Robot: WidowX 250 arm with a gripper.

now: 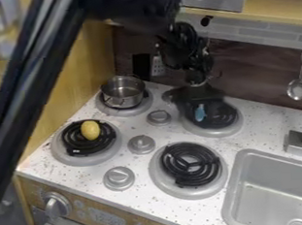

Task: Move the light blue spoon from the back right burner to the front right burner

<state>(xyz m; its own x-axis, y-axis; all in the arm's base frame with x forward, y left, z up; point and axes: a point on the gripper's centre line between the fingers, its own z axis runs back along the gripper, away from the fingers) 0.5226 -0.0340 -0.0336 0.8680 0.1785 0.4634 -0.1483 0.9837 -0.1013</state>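
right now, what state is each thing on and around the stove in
Claw, above the back right burner
Blue thing, just below the claw; held or loose, cannot tell
Metal pot, upright, lidless, on the back left burner
Yellow thing, resting on the front left burner
Front right burner, coil dark, uncovered
Ladle, hanging, bowl down

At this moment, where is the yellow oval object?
In the camera view, the yellow oval object is on the left side, on the black burner coil just in front of the metal pot.

Pot (117,101): glossy metal. Counter (133,173): smooth, speckled. Cabinet panel (91,65): wood-grained. Sink (235,196): smooth, grey, satin finish. Burner coils (173,162): dark, ridged.
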